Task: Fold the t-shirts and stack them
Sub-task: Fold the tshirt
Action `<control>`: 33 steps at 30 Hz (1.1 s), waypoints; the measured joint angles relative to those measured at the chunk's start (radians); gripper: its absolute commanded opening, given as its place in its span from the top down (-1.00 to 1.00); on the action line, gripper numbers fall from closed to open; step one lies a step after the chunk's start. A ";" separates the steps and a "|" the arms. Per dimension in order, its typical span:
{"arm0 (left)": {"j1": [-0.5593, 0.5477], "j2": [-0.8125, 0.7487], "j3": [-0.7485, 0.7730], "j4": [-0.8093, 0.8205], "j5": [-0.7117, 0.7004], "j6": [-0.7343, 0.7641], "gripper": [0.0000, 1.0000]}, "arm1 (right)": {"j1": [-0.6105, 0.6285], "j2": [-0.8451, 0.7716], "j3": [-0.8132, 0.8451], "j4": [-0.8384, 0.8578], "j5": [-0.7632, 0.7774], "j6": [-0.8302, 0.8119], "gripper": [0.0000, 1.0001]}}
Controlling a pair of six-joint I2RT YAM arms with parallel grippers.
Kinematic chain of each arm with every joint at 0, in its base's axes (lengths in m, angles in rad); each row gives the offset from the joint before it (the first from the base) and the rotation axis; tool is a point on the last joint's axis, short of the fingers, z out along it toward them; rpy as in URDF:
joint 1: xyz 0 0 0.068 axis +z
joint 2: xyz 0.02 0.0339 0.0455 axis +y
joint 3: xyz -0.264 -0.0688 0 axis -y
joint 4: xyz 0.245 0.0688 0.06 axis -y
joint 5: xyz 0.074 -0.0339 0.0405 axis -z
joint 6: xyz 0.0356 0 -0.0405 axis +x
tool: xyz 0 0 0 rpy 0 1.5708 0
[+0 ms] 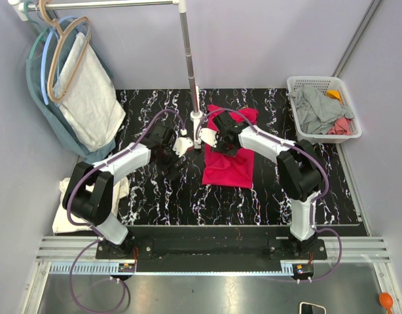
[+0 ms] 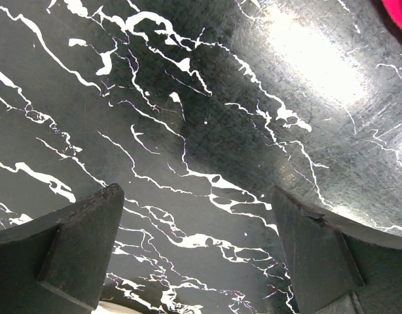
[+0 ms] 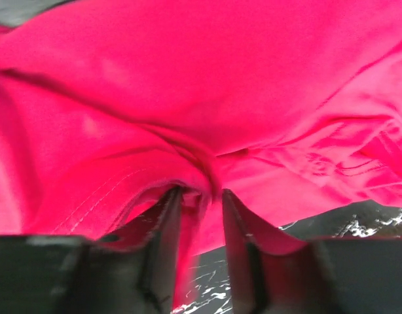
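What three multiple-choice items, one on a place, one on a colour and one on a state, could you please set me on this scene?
1. Where does the red t-shirt lie?
A. on a hanger
B. in the middle of the black marbled table
C. on the floor

2. Which colour is the biggest piece of clothing showing in the white basket?
A. grey
B. green
C. black

3. How is the left gripper?
A. shut on a hanger
B. shut on a sleeve
C. open over bare table top

Answers:
1 B: the top view shows it lying at the table's middle.
2 A: a grey garment fills most of the basket.
3 C: the left wrist view shows its fingers wide apart with only marbled surface between them.
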State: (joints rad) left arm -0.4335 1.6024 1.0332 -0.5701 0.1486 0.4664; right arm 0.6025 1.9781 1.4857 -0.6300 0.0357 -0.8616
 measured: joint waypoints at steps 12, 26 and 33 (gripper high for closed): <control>0.000 0.000 -0.001 0.013 0.000 -0.004 -0.98 | -0.006 0.048 0.048 0.116 0.140 0.037 -0.30; 0.000 0.000 -0.006 0.050 -0.005 -0.004 -0.98 | -0.016 0.000 -0.005 0.171 0.218 0.095 -0.36; 0.000 0.000 -0.021 0.049 -0.018 -0.003 -0.98 | -0.016 -0.161 -0.080 0.107 0.206 0.140 -0.38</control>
State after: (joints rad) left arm -0.4335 1.6024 1.0119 -0.5213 0.1303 0.4629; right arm 0.5861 1.8172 1.4055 -0.5232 0.2417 -0.7219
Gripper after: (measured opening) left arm 0.988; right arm 0.685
